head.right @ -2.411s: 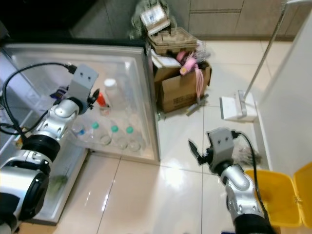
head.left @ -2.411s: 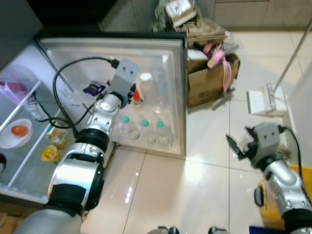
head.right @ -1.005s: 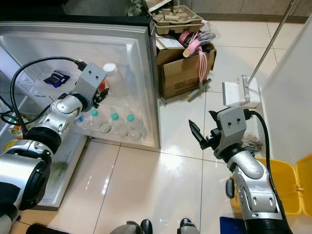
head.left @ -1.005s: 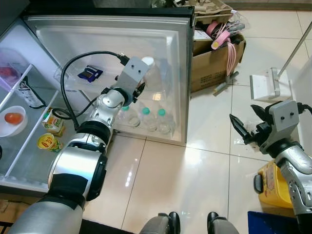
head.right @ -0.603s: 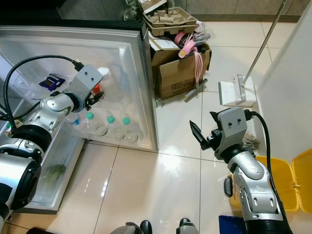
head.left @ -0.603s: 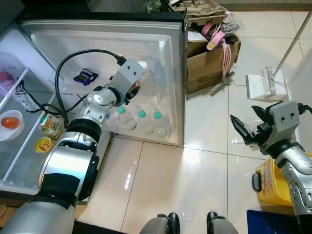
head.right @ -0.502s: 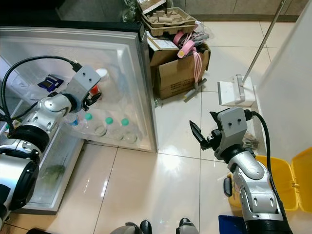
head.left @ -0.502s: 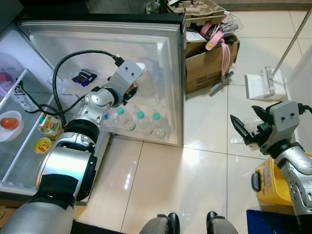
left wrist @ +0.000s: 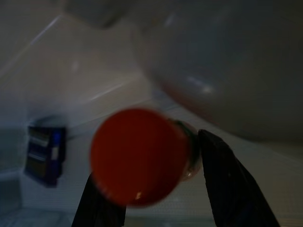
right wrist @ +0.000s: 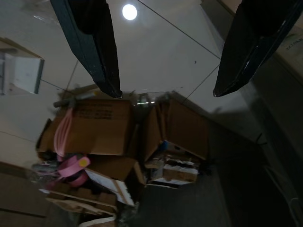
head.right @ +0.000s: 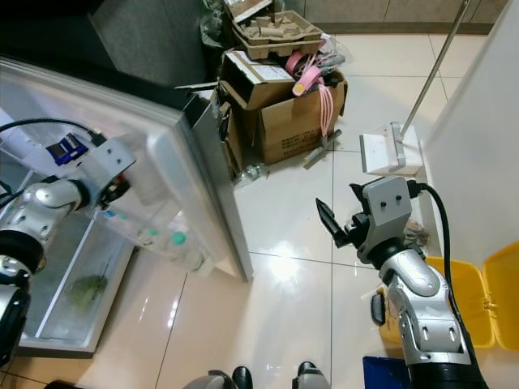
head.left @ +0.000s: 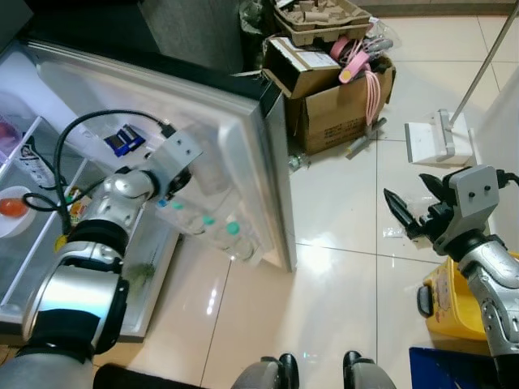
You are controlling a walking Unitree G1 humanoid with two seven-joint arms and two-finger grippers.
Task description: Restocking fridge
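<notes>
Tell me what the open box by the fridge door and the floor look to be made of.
Box: brown corrugated cardboard, matte, judging by its folded flaps and printed side. Floor: glossy pale tile, likely ceramic, given the thin grout lines and bright light reflections on it.

The fridge door (head.right: 174, 174) stood half swung over the tiled floor, teal-capped bottles (head.right: 166, 240) in its lower shelf. The left gripper (head.right: 122, 188) reached against the door's inner side. Beyond the door's far edge sat a cardboard box (head.right: 284, 121). Well to the door's right, the right gripper (head.right: 339, 225) hovered with fingers spread.
</notes>
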